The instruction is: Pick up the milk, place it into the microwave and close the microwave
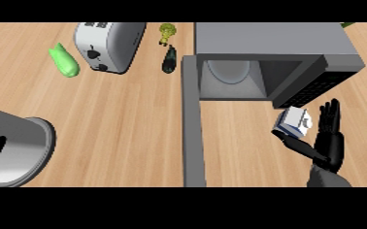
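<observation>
1. The counter is pale wood with the grain running across it.
2. The microwave is a matte grey box at the upper right. Its cavity stands open, with a round glassy plate on the floor inside and a dark, dotted panel slanting down its right front.
3. Its door is swung fully out and shows edge-on as a long, flat grey strip reaching toward me.
4. A round, brushed-metal pot sits at the left edge, partly cut off.
5. The toaster is glossy white and silver with rounded corners, at the upper left.
6. My right hand is black and smooth, at the lower right in front of the panel. My fingers stand straight and close together, pointing away from me, and my thumb is spread wide to the left.
7. The milk is a small white and blue carton, boxy and tilted. It lies outside the microwave, just below its right front corner, between my thumb and fingers. It touches the thumb's tip; whether it touches my palm I cannot tell.
8. A light green, tapered vegetable lies left of the toaster.
9. A dark, oval vegetable lies between toaster and microwave.
10. A knobbly yellow-green sprig lies just above it.
</observation>
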